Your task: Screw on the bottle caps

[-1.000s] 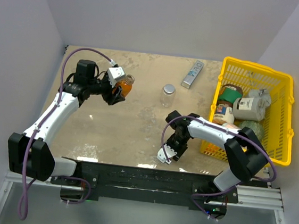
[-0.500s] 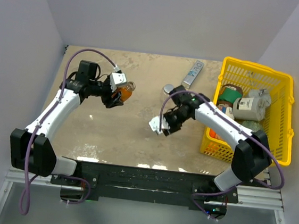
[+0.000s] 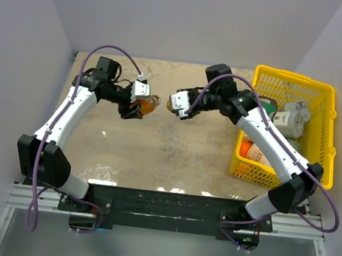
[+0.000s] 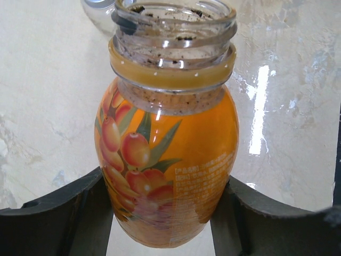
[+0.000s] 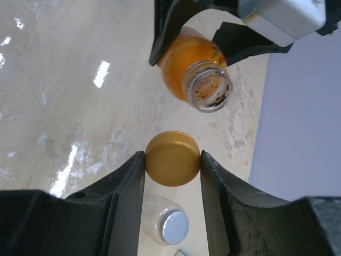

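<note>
Gripping the orange bottle (image 4: pixel 170 160), the left pincer (image 3: pixel 138 105) is holding it tilted above the worktop (image 3: pixel 156 151). The right pincer (image 5: pixel 173 160) is clamping the cap (image 5: pixel 173 158) near its open mouth, not touching. The clear bottle (image 5: pixel 165 226) is showing only partly.

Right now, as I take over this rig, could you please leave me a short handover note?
The left gripper is shut on the orange bottle, held tilted, mouth open.
The right gripper is shut on the brownish-orange cap, near that mouth but not on it.
Done, as far as it shows: the clear bottle stands on the table with the silver cap on top; tightness cannot be judged.
Left: seat and screw the brownish-orange cap.
</note>
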You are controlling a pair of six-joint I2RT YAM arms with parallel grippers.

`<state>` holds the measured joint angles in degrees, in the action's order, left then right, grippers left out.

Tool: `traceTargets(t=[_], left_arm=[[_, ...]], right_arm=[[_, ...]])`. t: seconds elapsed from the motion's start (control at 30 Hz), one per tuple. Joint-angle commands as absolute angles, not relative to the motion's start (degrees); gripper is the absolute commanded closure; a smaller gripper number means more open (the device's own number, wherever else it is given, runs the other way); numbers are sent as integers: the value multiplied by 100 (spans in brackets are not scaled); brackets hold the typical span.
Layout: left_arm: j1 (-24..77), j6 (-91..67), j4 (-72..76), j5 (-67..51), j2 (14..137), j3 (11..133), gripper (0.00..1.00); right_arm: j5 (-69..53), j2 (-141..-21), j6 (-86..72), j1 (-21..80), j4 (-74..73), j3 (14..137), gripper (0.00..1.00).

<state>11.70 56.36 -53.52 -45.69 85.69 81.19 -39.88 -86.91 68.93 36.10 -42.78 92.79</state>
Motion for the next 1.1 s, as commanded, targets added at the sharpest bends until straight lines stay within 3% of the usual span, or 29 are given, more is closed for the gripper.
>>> traceTargets(t=[0.0,0.23,0.7,1.07], left_arm=[[1327,5915,-5616,-4676,8499,8394,100],[1582,5766,-5388,-4562,8385,8385,100],[1696,5818,-5116,-4377,8165,8262,100],[1696,5853,-4948,-4403,8033,8112,100]], right_arm=[[-4324,-8736,6452,3709,-3587,9571,99],[-4526,-8780,6258,3805,-3217,9659,100],[-4439,-9272,7004,3946,-4376,10195,100],[-4307,-9281,7154,3955,-4368,10064,100]])
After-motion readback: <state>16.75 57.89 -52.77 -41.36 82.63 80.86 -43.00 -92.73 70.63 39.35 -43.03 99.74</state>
